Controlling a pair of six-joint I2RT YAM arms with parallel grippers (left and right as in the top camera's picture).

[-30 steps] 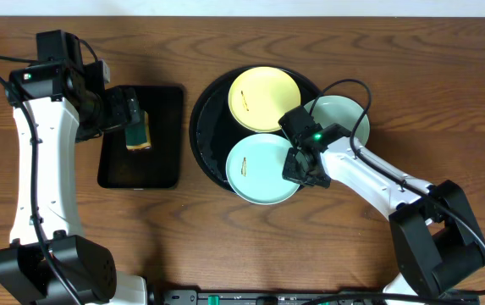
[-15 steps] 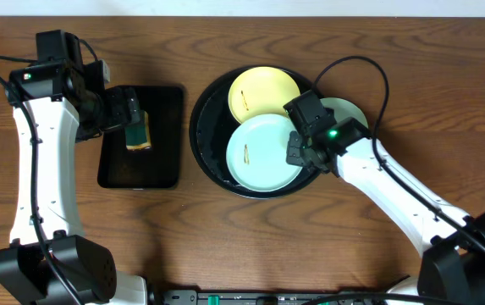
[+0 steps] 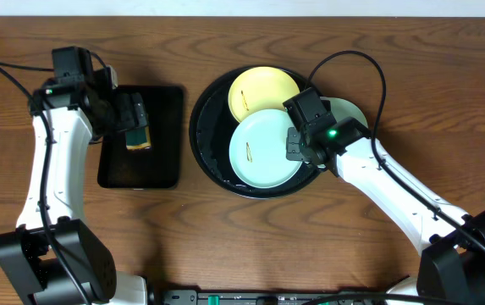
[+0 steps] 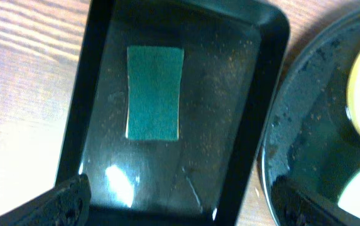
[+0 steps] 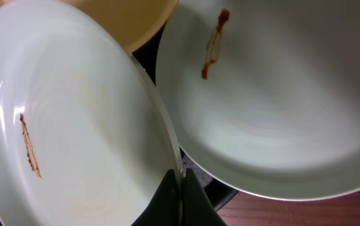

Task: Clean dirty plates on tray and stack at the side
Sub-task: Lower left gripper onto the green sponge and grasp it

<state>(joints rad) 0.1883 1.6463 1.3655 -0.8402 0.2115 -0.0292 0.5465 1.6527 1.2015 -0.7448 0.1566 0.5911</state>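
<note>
R hand (image 3: 297, 151) is clamped shut on the right rim of the nearer mint plate (image 3: 263, 152), ctr-right of the overhead view. In the R wrist view its dark fingers (image 5: 169, 202) meet at bottom ctr, pinching that plate's edge. This plate sits over the round tray (image 3: 200, 127), and its top edge overlaps the lower edge of the yellow plate (image 3: 259, 89), which lies in the tray's upper part. Each has a thin brown smear on its left side.

The second mint plate (image 3: 354, 114) is at the tray's right edge, partly hidden under the R arm in the overhead view. The R wrist view shows it upper right w/ a brown smear (image 5: 214, 44) near its top. It sticks out past the tray rim over the worktop (image 3: 225, 246).

L hand (image 3: 132, 119), upper left of the overhead view, hangs over the rect tray (image 3: 166, 157) w/ fingers wide apart, gripping nothing. The sponge (image 4: 154, 94) lies flat in that tray, green face up. In the L wrist view it's upper ctr-left, well above the two fingertips at the bottom corners, and apart from both.
</note>
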